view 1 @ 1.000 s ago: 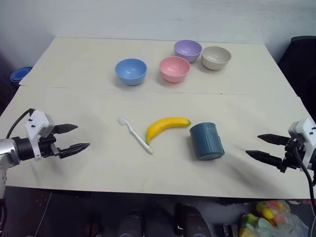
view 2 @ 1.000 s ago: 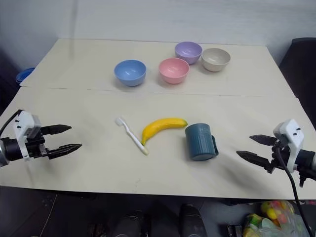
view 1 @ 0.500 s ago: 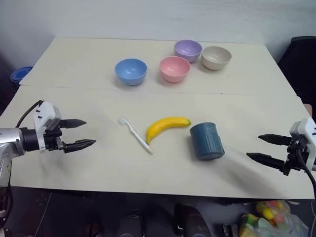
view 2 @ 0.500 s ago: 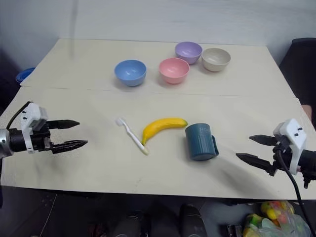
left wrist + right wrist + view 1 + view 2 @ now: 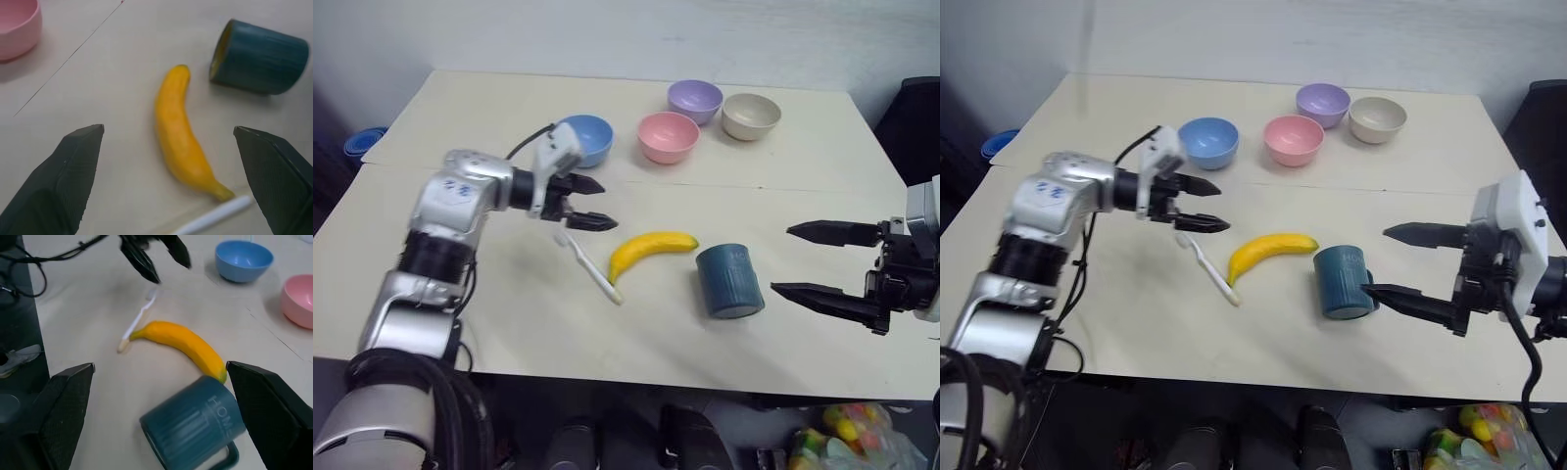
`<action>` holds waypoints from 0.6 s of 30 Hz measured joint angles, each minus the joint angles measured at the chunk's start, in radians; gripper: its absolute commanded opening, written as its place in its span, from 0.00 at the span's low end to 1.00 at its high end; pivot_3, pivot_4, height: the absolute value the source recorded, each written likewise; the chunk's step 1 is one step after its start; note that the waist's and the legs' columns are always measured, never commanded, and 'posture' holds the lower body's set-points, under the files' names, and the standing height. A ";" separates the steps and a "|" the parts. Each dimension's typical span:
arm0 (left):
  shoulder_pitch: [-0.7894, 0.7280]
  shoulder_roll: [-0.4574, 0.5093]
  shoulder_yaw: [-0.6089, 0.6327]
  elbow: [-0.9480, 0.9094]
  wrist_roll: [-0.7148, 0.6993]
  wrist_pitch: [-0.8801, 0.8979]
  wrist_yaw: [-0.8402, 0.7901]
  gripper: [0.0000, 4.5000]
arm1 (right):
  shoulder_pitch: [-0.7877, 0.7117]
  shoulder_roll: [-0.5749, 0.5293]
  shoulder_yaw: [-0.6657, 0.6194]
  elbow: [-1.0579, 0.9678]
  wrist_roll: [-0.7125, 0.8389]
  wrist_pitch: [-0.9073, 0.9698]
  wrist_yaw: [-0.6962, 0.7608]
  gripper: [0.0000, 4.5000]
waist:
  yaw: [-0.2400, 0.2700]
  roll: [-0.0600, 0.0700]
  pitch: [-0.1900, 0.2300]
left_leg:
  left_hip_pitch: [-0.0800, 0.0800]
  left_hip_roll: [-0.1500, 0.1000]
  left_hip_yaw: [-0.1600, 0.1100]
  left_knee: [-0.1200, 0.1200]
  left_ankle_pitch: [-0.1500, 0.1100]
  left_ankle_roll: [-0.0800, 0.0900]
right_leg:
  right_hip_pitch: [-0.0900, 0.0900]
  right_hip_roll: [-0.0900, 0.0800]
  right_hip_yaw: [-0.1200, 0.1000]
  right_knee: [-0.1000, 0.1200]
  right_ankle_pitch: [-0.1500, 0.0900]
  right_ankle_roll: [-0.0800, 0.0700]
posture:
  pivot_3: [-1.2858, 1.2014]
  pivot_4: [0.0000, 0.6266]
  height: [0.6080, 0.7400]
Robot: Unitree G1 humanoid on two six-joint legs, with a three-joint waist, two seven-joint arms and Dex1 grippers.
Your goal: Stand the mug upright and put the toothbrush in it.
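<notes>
So mug (image 5: 729, 281) on side, toothbrush (image 5: 590, 267) beside banana (image 5: 651, 251).

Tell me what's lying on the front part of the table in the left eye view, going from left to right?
toothbrush → banana → mug, lying on its side.

L tool (image 5: 590, 204) open, arm extended fwd; R tool (image 5: 808, 261) open (fingers level).
</notes>
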 measured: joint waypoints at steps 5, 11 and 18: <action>-0.058 -0.139 -0.070 0.107 0.065 -0.006 0.009 1.00 | -0.007 -0.026 -0.010 -0.069 0.059 0.018 -0.049 1.00 | -0.001 -0.001 0.000 | 0.000 0.000 0.000 0.000 0.000 0.001 | 0.000 0.000 0.000 -0.001 0.000 0.000 | 0.52 0.24 1.00; -0.066 -0.240 -0.173 0.207 0.213 -0.055 0.100 1.00 | 0.036 -0.027 -0.021 -0.095 0.021 0.014 -0.088 1.00 | 0.002 -0.001 0.001 | 0.000 0.000 -0.001 0.002 -0.001 0.001 | 0.000 -0.001 0.001 0.000 0.001 0.001 | 0.52 0.24 1.00; -0.060 -0.277 -0.191 0.232 0.298 -0.128 0.124 0.91 | 0.108 -0.026 -0.049 -0.098 -0.067 -0.006 -0.091 1.00 | 0.002 -0.002 0.001 | -0.001 0.000 -0.006 0.002 -0.001 0.002 | -0.001 -0.001 0.002 0.000 0.001 0.002 | 0.52 0.24 1.00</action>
